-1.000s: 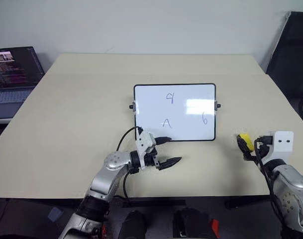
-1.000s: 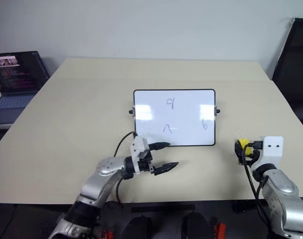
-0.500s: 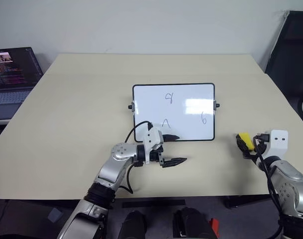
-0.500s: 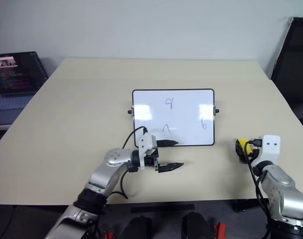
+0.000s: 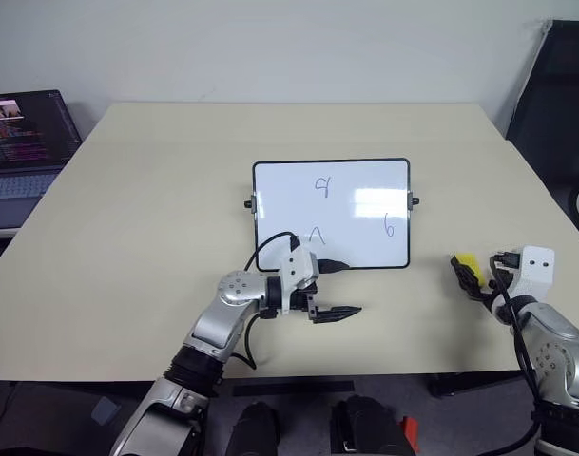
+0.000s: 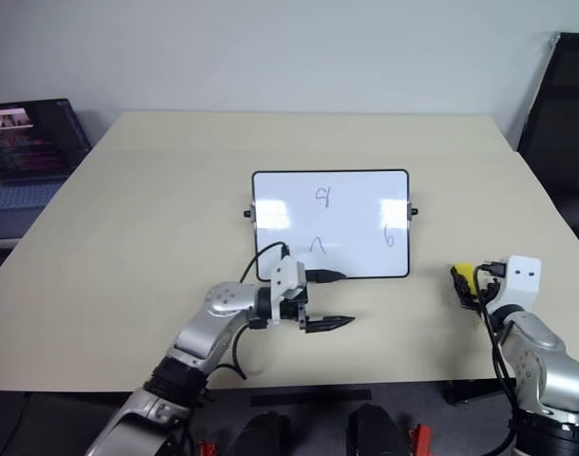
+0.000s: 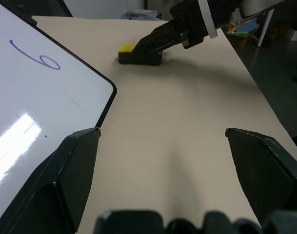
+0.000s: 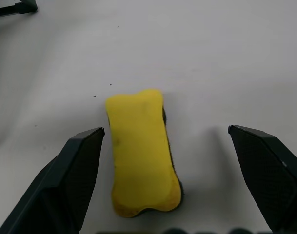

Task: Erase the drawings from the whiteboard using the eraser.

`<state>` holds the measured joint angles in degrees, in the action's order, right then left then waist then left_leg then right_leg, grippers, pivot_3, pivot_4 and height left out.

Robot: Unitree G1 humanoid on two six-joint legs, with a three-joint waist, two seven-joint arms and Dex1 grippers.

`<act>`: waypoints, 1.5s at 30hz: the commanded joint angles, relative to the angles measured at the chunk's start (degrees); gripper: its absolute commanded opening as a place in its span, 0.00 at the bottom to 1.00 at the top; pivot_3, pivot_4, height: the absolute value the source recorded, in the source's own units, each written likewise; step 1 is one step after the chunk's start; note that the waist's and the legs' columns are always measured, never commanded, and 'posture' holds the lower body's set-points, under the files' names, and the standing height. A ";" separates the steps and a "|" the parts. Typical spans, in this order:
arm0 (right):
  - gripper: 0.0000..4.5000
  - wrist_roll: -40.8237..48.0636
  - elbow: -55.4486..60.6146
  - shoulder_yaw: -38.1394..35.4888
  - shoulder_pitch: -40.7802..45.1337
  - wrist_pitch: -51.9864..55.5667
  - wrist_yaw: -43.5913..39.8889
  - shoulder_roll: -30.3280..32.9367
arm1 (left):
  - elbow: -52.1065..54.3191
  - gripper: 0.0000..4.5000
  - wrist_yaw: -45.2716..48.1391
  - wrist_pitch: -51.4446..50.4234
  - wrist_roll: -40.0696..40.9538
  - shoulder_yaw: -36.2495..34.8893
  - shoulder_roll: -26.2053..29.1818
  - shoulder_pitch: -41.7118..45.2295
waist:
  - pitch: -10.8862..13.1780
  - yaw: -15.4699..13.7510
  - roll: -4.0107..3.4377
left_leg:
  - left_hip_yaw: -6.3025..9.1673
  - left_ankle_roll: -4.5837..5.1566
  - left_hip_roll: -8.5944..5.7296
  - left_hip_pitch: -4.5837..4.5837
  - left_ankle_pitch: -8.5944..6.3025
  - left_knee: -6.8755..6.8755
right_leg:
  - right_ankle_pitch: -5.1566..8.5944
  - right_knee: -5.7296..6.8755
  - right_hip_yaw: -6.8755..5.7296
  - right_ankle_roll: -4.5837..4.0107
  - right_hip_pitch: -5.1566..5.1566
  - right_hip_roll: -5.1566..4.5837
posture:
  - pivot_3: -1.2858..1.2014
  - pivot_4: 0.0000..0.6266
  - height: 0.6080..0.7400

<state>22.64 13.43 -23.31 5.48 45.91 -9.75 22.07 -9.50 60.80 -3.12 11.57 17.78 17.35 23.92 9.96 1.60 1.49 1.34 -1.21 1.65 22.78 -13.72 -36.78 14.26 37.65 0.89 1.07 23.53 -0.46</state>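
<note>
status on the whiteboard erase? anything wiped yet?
Done: nothing wiped. The drawings all remain on the whiteboard.
In hand: the right gripper is open around the eraser, which lies on the table, not yet gripped. The left gripper is open at the board's near edge, one finger over its frame.
Left: grip the eraser, carry it to the board, wipe all three marks.

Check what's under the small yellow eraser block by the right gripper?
The small yellow eraser block lies flat on the beige table. A thin dark layer shows along its bottom edge. Its underside is covered. The open right gripper straddles it without touching.
</note>
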 commanded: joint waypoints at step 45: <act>0.23 -3.26 -2.61 4.05 2.95 -6.32 -5.55 4.49 | -2.98 1.00 -2.11 6.05 -1.90 -1.24 -0.13 1.31 | 0.00 0.00 -0.01 | -0.02 0.00 0.00 -0.01 0.00 -0.04 | -0.01 0.06 -0.01 0.01 0.00 0.00 | 0.52 0.24 1.00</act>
<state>20.25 8.66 -19.90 8.17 41.93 -14.16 25.20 -12.96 59.14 1.46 9.81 17.71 17.61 23.97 9.95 1.60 1.48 1.31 -1.21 1.65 22.76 -13.72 -36.83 14.25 37.72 0.88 1.08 23.53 -0.45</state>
